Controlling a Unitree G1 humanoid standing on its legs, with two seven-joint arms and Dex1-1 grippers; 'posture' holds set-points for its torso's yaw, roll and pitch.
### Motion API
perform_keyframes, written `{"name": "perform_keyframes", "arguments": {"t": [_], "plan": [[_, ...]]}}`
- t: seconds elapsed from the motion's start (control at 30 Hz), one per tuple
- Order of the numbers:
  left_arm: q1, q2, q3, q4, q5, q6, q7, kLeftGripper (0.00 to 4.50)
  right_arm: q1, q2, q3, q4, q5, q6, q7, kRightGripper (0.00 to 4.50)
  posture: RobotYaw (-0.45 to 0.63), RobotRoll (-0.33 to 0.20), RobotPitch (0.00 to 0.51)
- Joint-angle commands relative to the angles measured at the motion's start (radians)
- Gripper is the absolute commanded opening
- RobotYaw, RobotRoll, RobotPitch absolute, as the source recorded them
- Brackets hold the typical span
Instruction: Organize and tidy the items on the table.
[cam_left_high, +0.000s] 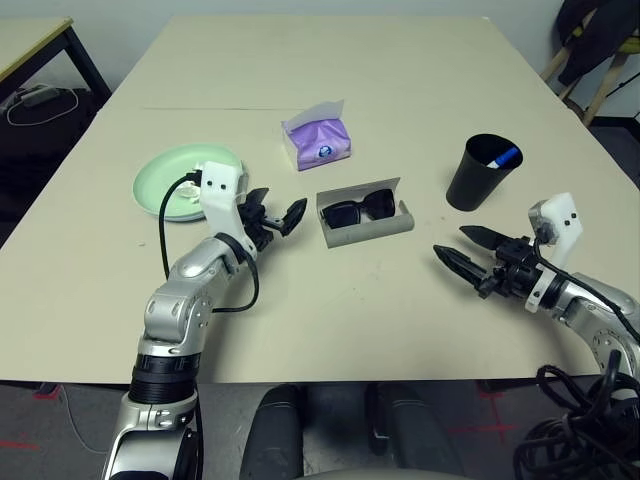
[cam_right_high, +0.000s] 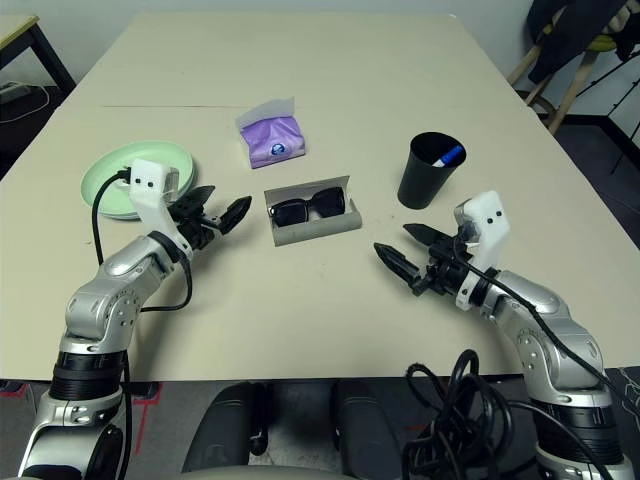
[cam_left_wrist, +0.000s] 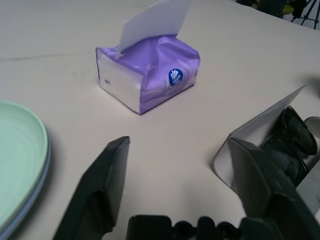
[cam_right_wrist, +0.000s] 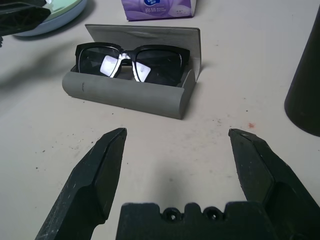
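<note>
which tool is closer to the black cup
Right. The right tool sits open just in front of the black cup; the left tool is open across the table, to the left of the glasses case.

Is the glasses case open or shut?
Open. The grey glasses case has its lid standing up behind, and the black sunglasses lie exposed inside.
</note>
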Motion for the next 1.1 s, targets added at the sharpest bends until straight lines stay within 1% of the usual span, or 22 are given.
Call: {"name": "perform_keyframes", "arguments": {"t": [0.03,0.13,0.17,0.2,0.23,0.27,0.5,0.77,1.1], "plan": [[-0.002,0.022,-0.045,0.014,0.063,-0.068,-0.034,2.74,0.001,0.003,-0.009,0.025,0.004,-0.016,-0.021,4.50,-0.01,0.000,0.111],[-0.006,0.026,-0.060,0.026,0.091,-0.105,-0.049,1.53,-0.006,0.008,-0.005,0.032,0.008,-0.019,-0.028,4.50,-0.02,0.000,0.108],[-0.007,0.025,-0.061,0.029,0.097,-0.112,-0.052,1.19,-0.008,0.009,-0.003,0.034,0.008,-0.020,-0.031,4.50,-0.02,0.000,0.108],[-0.010,0.026,-0.064,0.032,0.102,-0.118,-0.055,0.67,-0.010,0.009,-0.001,0.037,0.008,-0.021,-0.033,4.50,-0.02,0.000,0.108],[-0.011,0.026,-0.065,0.035,0.105,-0.121,-0.059,0.31,-0.011,0.010,0.001,0.038,0.008,-0.021,-0.035,4.50,-0.02,0.000,0.106],[-0.013,0.028,-0.069,0.040,0.111,-0.127,-0.063,0.05,-0.014,0.012,0.003,0.043,0.004,-0.024,-0.038,4.50,-0.02,0.000,0.104],[-0.005,0.022,-0.104,0.054,0.152,-0.160,-0.090,0.05,-0.010,0.009,0.005,0.048,0.002,-0.033,-0.047,4.50,-0.03,0.000,0.104],[0.007,-0.004,-0.126,0.080,0.177,-0.183,-0.097,0.05,-0.003,0.002,-0.007,0.033,0.013,-0.021,-0.050,4.50,-0.04,0.000,0.110],[-0.003,-0.025,-0.151,0.131,0.207,-0.216,-0.107,0.05,-0.016,0.016,-0.014,0.011,0.053,-0.024,-0.060,4.50,-0.05,0.000,0.091]]}}
